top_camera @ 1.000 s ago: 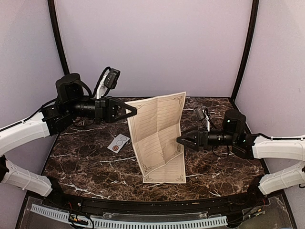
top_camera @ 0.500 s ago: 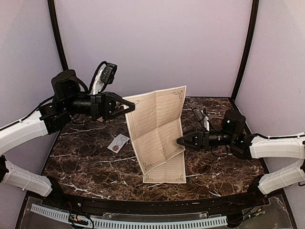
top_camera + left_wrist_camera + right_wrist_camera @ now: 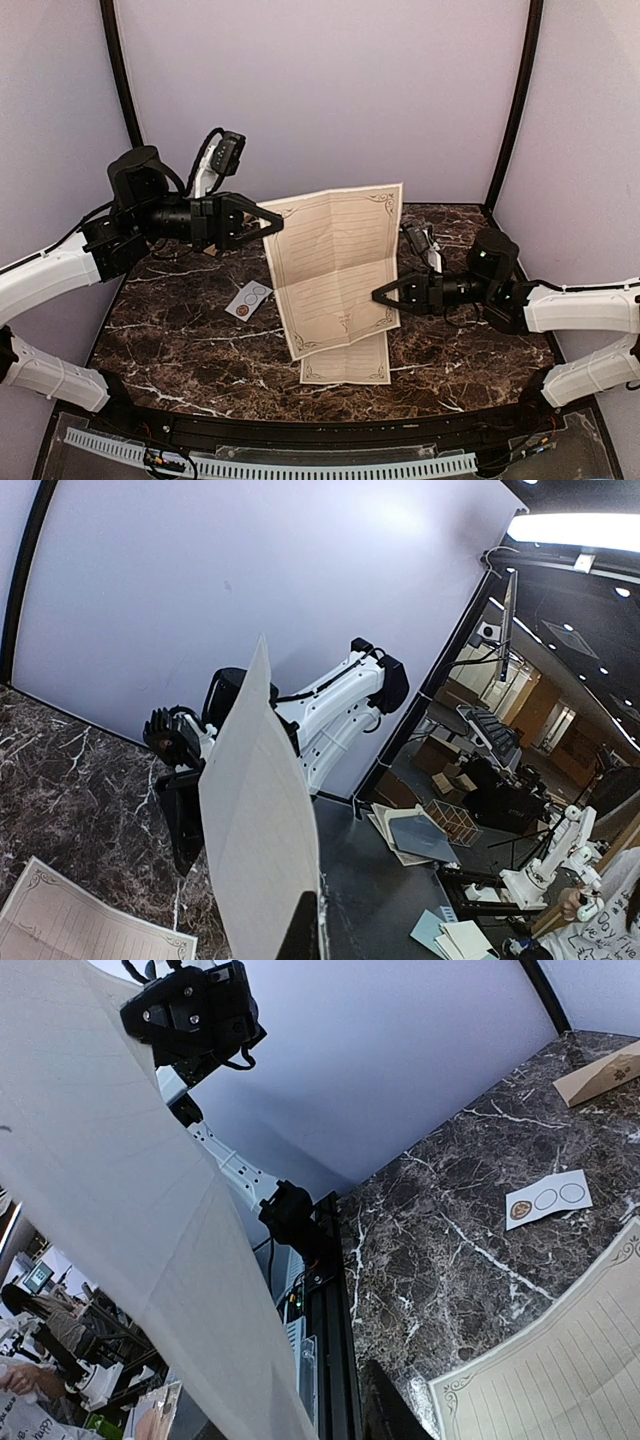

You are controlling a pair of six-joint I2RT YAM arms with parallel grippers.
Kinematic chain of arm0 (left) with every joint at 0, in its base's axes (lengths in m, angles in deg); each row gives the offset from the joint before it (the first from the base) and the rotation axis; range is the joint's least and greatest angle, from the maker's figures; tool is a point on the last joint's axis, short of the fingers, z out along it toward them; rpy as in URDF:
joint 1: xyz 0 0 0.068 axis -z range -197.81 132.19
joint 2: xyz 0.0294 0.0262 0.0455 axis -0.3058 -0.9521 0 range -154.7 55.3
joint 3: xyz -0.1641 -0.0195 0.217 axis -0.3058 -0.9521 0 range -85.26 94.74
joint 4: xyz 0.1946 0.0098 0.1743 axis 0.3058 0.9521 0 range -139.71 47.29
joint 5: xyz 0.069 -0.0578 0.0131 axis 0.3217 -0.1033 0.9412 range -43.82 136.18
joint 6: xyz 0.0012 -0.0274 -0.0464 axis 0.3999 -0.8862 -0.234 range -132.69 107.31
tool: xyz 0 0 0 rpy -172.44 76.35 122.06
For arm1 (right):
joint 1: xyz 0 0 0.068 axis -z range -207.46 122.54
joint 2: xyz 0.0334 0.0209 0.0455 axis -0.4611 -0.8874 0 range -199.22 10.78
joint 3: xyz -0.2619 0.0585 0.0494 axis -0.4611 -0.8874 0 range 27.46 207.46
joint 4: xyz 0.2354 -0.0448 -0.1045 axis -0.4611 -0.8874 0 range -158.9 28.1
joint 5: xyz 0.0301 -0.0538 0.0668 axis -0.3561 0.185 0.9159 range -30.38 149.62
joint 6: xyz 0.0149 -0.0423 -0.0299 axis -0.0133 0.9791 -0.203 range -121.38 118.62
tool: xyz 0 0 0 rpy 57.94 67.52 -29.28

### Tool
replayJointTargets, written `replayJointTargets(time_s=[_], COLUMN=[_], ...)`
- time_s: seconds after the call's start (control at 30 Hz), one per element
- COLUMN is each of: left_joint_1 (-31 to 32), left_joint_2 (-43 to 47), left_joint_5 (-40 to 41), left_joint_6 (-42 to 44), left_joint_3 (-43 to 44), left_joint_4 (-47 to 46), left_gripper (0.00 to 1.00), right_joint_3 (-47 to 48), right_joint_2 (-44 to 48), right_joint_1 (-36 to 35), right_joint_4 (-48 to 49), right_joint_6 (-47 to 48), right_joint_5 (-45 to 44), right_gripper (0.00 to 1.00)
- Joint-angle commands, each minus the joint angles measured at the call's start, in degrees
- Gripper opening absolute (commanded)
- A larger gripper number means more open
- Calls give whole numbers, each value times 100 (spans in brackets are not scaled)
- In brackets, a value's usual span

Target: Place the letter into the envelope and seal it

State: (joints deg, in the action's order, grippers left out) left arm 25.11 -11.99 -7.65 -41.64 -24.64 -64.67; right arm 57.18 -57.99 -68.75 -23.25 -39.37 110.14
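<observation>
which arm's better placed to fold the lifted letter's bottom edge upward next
Probably right: the right gripper is closing on the letter low on its right edge, near the bottom; the left gripper holds the top left corner, suited to anchoring.

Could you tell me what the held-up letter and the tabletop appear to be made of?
The letter looks like matte cream paper: it shows fold creases, printed lines and a slight bow. The tabletop is dark brown with white veins and a soft sheen, so it looks like polished marble, though a printed laminate cannot be ruled out.
</observation>
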Motion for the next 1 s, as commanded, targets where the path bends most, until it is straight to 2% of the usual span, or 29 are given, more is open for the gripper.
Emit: replayJointTargets(time_s=[0.0, 0.1, 0.27, 0.43, 0.5, 0.7, 0.73, 0.83, 0.9, 0.97], left_joint_1=[-11, -26, -54, -74, -85, -170, -192, -362, -529, -742], left_joint_2=[88, 101, 102, 97, 89, 136, 170, 288, 422, 657], left_joint_5=[-95, -49, 14, 34, 30, 102, 153, 269, 341, 403], left_joint_6=[16, 13, 3, -22, -26, 67, 90, 99, 116, 160], left_joint_3=[150, 122, 73, 14, 4, -44, -71, -153, -231, -256], left_joint_4=[-229, -227, -227, -271, -284, -146, -72, 52, 164, 340], left_gripper=[0, 0, 0, 0, 0, 1, 4, 36, 51, 60], right_joint_3=[60, 46, 130, 160, 153, 114, 109, 83, 63, 81], right_joint_2=[-9, -26, -49, -41, -41, 174, 235, 422, 531, 591], right_joint_1=[-57, -85, -124, -141, -149, -145, -148, -141, -142, -142], right_joint_4=[327, 525, 560, 503, 496, 175, 76, -165, -268, -380], right_joint_6=[-53, -156, -182, -162, -157, 46, 116, 297, 393, 457], right_joint_5=[177, 195, 204, 171, 124, -477, -638, -1024, -1183, -1242], right_gripper=[31, 29, 16, 8, 1, 0, 0, 0, 0, 0])
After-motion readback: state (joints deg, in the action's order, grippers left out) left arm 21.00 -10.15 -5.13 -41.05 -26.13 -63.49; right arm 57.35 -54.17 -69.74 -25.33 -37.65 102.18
